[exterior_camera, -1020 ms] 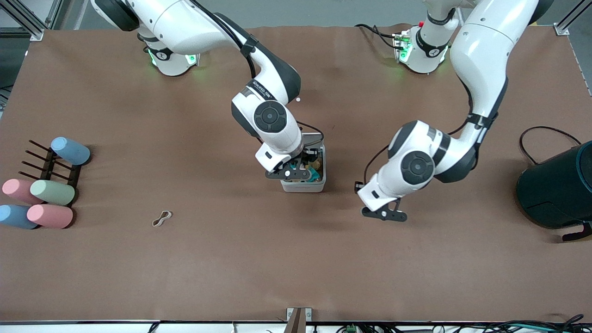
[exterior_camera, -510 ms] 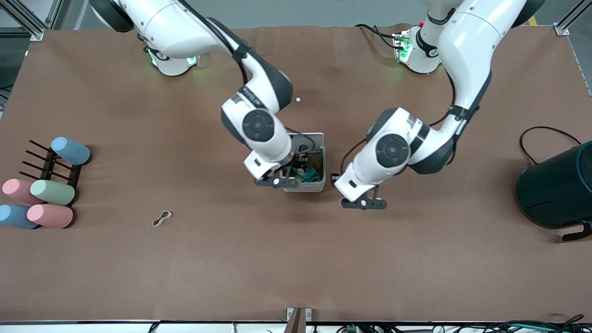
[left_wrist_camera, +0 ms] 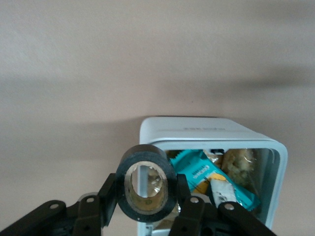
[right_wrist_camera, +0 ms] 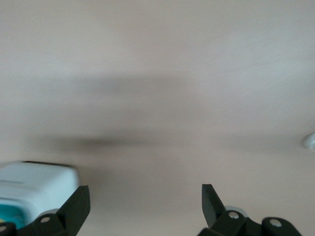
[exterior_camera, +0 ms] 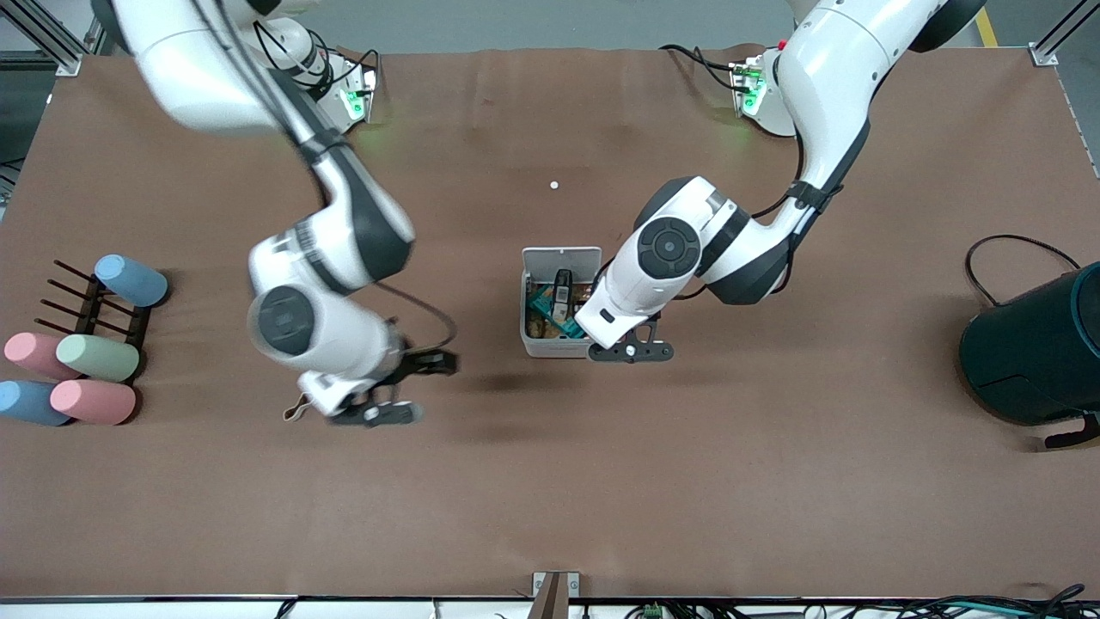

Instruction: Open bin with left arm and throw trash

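The bin (exterior_camera: 560,303) stands open mid-desk. The left gripper (left_wrist_camera: 147,206), just beside its rim, has fingers clamped on the tape ring (left_wrist_camera: 146,183); next, carry it over the opening and release. The right gripper (exterior_camera: 375,414), fingers apart, hovers beside the rubber band (exterior_camera: 294,411).

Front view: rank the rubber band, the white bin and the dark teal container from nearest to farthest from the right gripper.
1. rubber band: just beside the open right gripper, toward the right arm's end of the table.
2. white bin: mid-table, with the left gripper at it holding the tape ring.
3. dark teal container: at the left arm's end.
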